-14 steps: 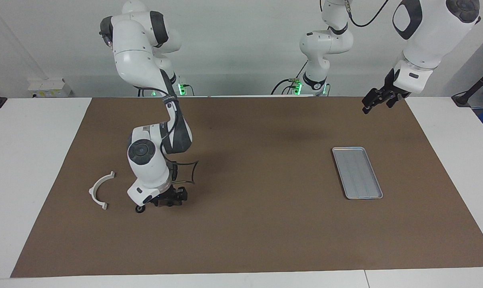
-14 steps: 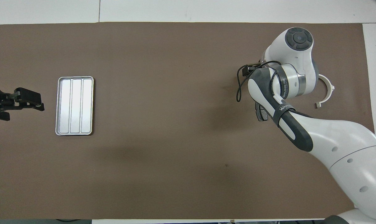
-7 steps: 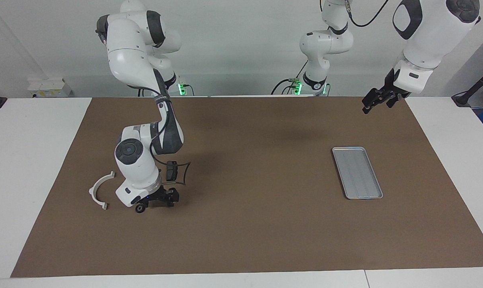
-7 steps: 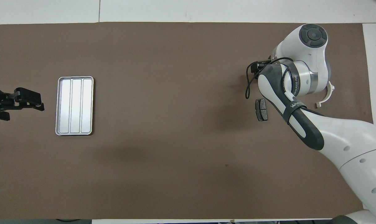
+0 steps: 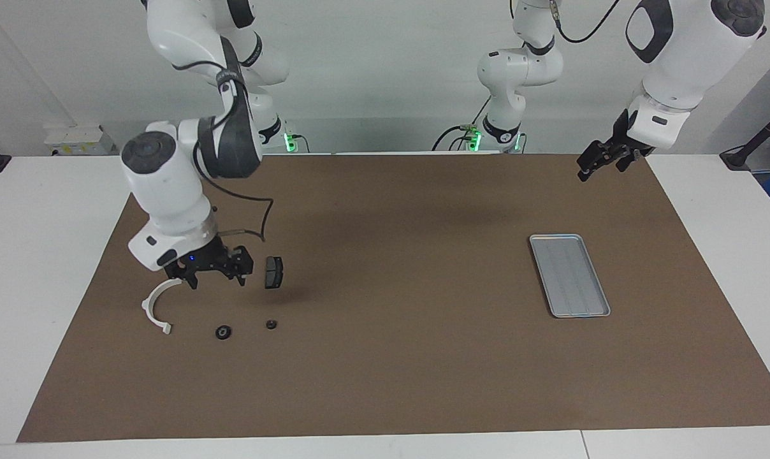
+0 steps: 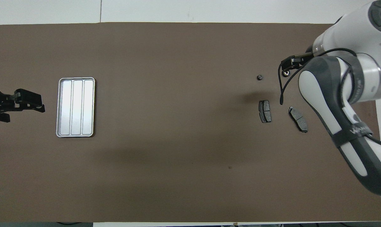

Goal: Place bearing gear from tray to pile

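The silver tray [image 5: 568, 275] [image 6: 75, 107] lies bare near the left arm's end of the mat. At the right arm's end, a small dark round bearing gear [image 5: 271, 324] [image 6: 259, 77] rests on the mat beside a second small round part [image 5: 223, 332] [image 6: 285, 73]. A white arc [image 5: 157, 306] and two brake pads [image 6: 265, 111] [image 6: 298, 119] lie close by. My right gripper [image 5: 214, 275] hangs open and holds nothing, above the arc and one pad. My left gripper [image 5: 598, 159] [image 6: 26, 104] waits open in the air beside the tray.
A brown mat [image 5: 398, 370] covers most of the white table. In the overhead view the right arm hides the white arc. A cable [image 5: 245, 217] loops from the right wrist above the pile.
My right gripper has lifted off the mat and swung toward the arc, leaving a small round gear on the mat. A second brake pad has come into sight. The left arm has not moved.
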Robot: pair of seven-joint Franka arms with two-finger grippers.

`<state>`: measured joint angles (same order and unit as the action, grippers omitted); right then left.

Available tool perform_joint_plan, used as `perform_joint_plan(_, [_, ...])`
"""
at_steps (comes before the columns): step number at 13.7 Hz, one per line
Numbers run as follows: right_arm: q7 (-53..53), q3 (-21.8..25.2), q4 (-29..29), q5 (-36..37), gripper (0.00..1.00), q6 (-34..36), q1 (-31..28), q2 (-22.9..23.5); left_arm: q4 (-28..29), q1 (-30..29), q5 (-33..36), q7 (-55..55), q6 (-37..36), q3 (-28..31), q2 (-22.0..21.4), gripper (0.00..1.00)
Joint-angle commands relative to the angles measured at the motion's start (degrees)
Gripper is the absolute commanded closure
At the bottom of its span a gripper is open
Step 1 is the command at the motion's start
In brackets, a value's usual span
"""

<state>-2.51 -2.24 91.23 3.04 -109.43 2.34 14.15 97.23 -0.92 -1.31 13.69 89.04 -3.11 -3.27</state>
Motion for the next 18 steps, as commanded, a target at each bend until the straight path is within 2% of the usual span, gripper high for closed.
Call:
perform_joint_plan(1, [1.5, 1.2, 7.4, -4.4, 0.0, 5.1, -0.3, -11.5, 0.5, 0.7, -0.1, 0.0, -0.4, 0.7, -1.0, 0.0])
perform_joint_plan(4, [1.5, 3.9, 6.6, -5.1, 0.0, 14.3, 1.2, -18.3, 0.5, 0.7, -0.1, 0.0, -0.4, 0.7, -1.0, 0.0])
perform_joint_plan(6, [1.5, 3.9, 4.8, -5.1, 0.0, 20.5, 0.7, -19.4, 0.5, 0.7, -0.1, 0.0, -0.4, 0.7, -1.0, 0.0])
perform_joint_plan(14, [1.4, 3.2, 3.7, -4.1, 0.0, 21.9, -0.8, -18.0, 0.5, 0.7, -0.1, -0.2, 0.0, 0.6, -1.0, 0.0])
perform_joint_plan(16, [1.0, 3.1, 3.1, -2.4, 0.0, 20.0, -0.1, -17.8, 0.6, 0.7, -0.1, -1.0, 0.8, 0.6, -0.9, 0.0])
perform_joint_plan(18, [0.9, 3.0, 3.1, -1.8, 0.0, 17.9, -0.1, -17.8, 0.8, 0.4, -0.1, -7.0, 1.2, 0.6, -1.0, 0.0])
